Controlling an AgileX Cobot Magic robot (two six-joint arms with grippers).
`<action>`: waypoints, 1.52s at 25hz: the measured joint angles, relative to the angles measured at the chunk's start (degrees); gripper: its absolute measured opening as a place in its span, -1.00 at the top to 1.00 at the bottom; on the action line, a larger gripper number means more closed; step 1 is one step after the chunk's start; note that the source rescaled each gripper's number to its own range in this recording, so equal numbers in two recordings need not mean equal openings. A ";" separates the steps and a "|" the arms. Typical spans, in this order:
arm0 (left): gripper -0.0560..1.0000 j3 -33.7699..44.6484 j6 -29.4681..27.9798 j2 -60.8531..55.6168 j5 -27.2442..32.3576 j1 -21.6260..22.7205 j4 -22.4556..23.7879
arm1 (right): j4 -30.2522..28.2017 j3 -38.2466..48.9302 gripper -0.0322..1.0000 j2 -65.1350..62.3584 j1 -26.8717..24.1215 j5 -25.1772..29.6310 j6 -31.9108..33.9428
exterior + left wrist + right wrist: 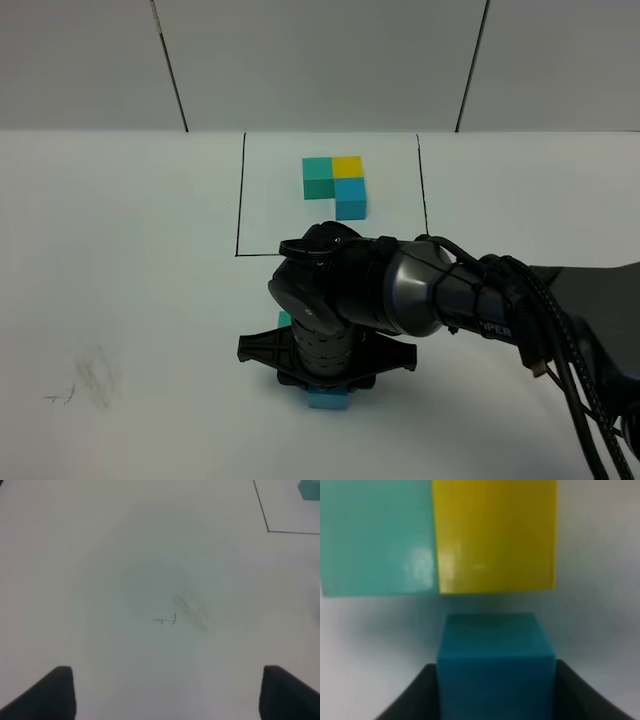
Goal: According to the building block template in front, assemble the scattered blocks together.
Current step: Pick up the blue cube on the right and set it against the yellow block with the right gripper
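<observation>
right gripper (495, 690) clamped on the blue cube (495, 665) by its flat side faces; looks light, rigid, smooth, likely slippery; left gripper (167, 692) apart, empty.

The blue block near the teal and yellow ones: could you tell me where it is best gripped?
Grip the blue block on its two flat side faces, coming from the side away from the yellow block and teal block. Those faces are free, and the right gripper already brackets them.
</observation>
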 joint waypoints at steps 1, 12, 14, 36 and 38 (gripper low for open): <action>-0.30 0.00 0.00 0.00 0.00 0.00 0.00 | 0.00 -0.32 0.53 0.26 0.00 -0.05 0.00; -0.30 0.00 0.04 0.00 0.00 0.00 0.02 | -1.31 -3.00 0.53 1.98 0.00 0.28 0.14; -0.30 0.00 0.04 0.00 0.00 0.00 0.02 | -1.56 -3.14 0.53 2.26 0.00 0.28 0.19; -0.30 0.00 0.04 0.00 0.00 0.00 0.02 | -2.39 -3.14 0.53 2.41 -1.14 -0.86 -0.12; -0.30 0.00 0.04 0.00 0.00 0.00 0.02 | -2.39 -3.14 0.53 2.56 -1.14 -0.86 -0.37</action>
